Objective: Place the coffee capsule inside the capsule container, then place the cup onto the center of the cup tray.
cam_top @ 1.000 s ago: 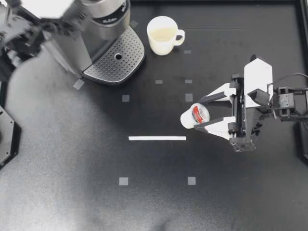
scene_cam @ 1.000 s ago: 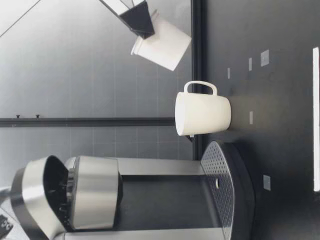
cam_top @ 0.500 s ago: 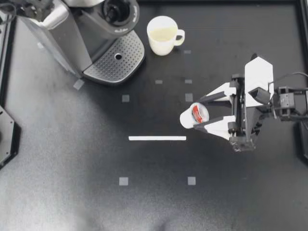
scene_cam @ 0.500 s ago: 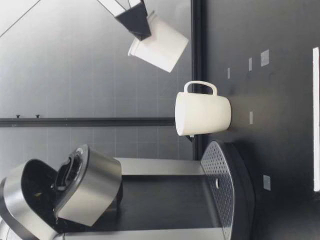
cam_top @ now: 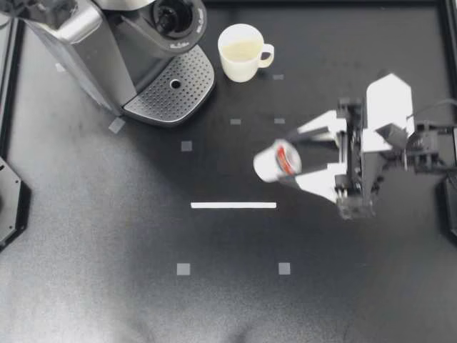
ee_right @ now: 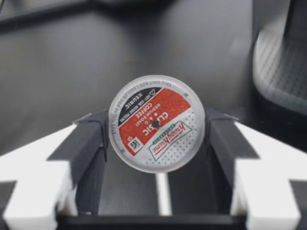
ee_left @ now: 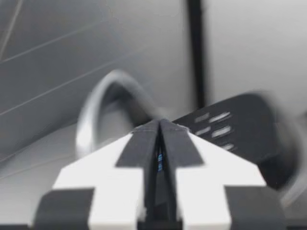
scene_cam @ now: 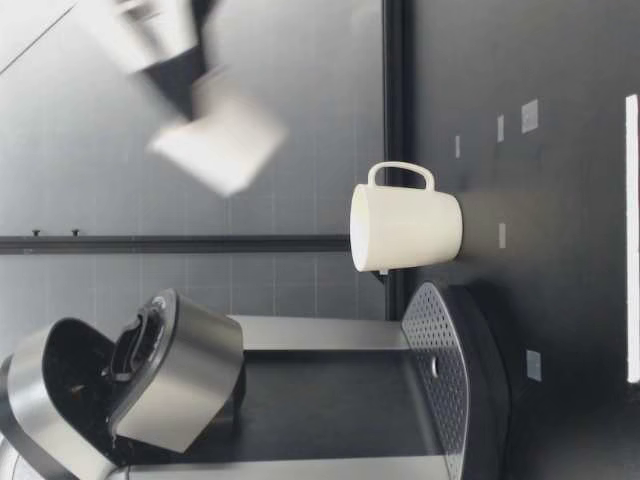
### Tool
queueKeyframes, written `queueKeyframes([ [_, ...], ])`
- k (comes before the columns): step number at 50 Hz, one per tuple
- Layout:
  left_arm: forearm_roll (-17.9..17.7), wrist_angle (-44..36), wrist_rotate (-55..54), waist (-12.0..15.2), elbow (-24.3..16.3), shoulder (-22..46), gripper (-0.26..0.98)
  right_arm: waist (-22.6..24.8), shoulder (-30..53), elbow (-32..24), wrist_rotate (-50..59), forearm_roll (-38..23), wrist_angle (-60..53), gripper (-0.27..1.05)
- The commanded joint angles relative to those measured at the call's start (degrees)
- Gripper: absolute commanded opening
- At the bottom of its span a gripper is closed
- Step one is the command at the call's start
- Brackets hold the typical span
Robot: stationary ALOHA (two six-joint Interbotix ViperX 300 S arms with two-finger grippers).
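overhead, capsule (cam_top: pixel 275 161) blurred in right hand (cam_top: pixel 286 158)

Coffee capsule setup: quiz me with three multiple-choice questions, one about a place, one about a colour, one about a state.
1. Where is the coffee capsule?
A. On the cup tray.
B. Between the fingers of my right gripper.
C. On the white tape strip.

2. What colour is the mug?
A. Cream white.
B. Red.
C. Blue.

3. How is the coffee machine's lid?
A. Shut.
B. Taken off.
C. Raised open.

Answers:
1. B: in the right wrist view both fingers press on its sides, above the table.
2. A: it is pale all over in the top view.
3. C: in the low view it tilts back, leaving the chamber exposed.
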Motion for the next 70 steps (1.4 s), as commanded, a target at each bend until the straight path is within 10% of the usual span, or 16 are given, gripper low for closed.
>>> queueKeyframes([
  [1, 0.44, -3.96, -1.58, 0.18, 0.0, -2.29, 0.11, -2.99, -1.41, -3.96, -2.11, -0.09, -1.14, 0.49],
  [33, 0.44, -4.92, -2.55, 0.18, 6.86, -8.35, 0.11, -13.97, 10.02, -28.56, -15.91, -0.09, 9.14, 0.49],
  [70, 0.26, -7.65, -2.55, 0.18, 7.03, -10.99, 0.11, -15.03, 20.04, -34.98, -16.52, -1.85, 8.88, 0.49],
])
